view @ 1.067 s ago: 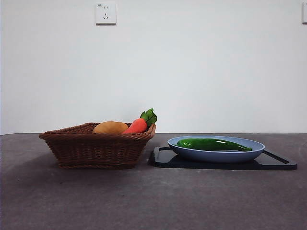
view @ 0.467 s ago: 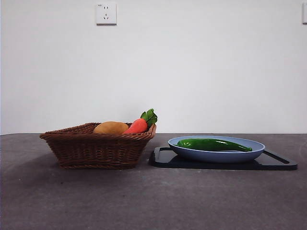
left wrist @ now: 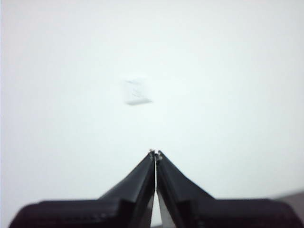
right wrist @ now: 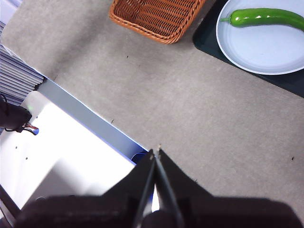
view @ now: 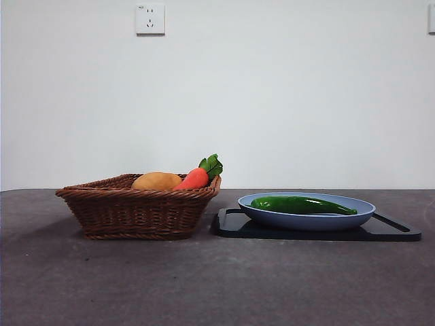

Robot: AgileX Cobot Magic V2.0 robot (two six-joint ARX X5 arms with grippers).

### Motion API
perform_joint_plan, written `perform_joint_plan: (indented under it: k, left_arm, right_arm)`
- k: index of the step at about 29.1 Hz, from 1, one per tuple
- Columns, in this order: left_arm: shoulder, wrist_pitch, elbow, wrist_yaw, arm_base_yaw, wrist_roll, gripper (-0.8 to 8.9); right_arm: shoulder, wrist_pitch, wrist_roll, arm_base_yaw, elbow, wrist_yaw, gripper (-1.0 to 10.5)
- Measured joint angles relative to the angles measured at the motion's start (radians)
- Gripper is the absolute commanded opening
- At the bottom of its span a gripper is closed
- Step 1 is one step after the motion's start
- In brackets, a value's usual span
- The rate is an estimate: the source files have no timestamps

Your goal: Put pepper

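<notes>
Pepper [view: 302,204] lies lengthwise in blue plate [view: 353,216] on black tray [view: 397,229], right of wicker basket [view: 136,210] holding potato [view: 157,181] and carrot [view: 194,178]. Left gripper [left wrist: 155,154] pressed together, facing wall. Right gripper [right wrist: 156,151] pressed together, high above grey surface [right wrist: 199,118].

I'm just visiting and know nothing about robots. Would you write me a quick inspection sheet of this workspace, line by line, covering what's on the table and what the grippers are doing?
Surface: dark grey table, matte.
Job's things: green pepper lies on the blue plate, which sits on a black tray.
Clutter: wicker basket beside the tray, holding a tan potato and a carrot with green leaves.
Grippers: left gripper shut, holding nothing, pointed at the white wall; right gripper shut, holding nothing, high over the table's edge, away from the plate.
Cables: a dark wire off the table, purpose unclear.
Surroundings: white wall with a socket.
</notes>
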Motion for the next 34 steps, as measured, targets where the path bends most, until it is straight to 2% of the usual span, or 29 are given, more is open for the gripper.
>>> perform_joint_plan:
  k: [6, 15, 24, 34]
  left_arm:
    - [-0.203, 0.105, -0.315, 0.000, 0.141, 0.000, 0.08]
    - [-0.388, 0.100, -0.657, 0.001, 0.185, -0.073, 0.08]
    - [-0.471, 0.092, -0.836, 0.001, 0.186, -0.135, 0.08]
    - [-0.527, 0.043, -0.901, 0.001, 0.186, -0.174, 0.08]
  right_arm:
    - [0.000, 0.000, 0.000, 0.000, 0.000, 0.000, 0.1]
    - [0.000, 0.000, 0.000, 0.000, 0.000, 0.000, 0.1]
    - [0.000, 0.000, 0.000, 0.000, 0.000, 0.000, 0.1]
    - [0.000, 0.000, 0.000, 0.000, 0.000, 0.000, 0.1]
